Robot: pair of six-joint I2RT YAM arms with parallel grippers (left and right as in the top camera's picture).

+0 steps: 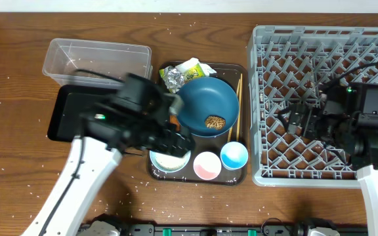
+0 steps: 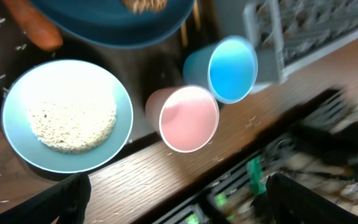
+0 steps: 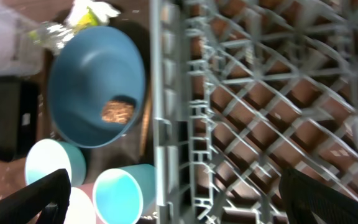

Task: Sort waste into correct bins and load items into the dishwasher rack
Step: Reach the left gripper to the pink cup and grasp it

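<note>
A light blue bowl (image 1: 156,160) of rice (image 2: 72,121), a pink cup (image 1: 207,165) and a light blue cup (image 1: 234,155) stand at the front of the brown serving tray (image 1: 241,176). The dark blue dish (image 1: 202,98) holds a brown food piece (image 1: 214,122). An orange carrot (image 2: 33,26) lies by the dish. Wrapper (image 1: 172,78) and white paper (image 1: 192,67) lie behind it, and chopsticks (image 1: 237,105) to its right. My left gripper (image 2: 179,205) is open and empty above the bowl and pink cup (image 2: 188,118). My right gripper (image 3: 179,205) is open and empty over the grey rack (image 1: 327,105).
The clear tub (image 1: 97,59) stands at the back left and the black tray (image 1: 67,115) in front of it, partly under my left arm. Rice grains are scattered over the wooden table (image 1: 18,170). The rack's left wall (image 3: 157,112) runs next to the blue cup (image 3: 118,196).
</note>
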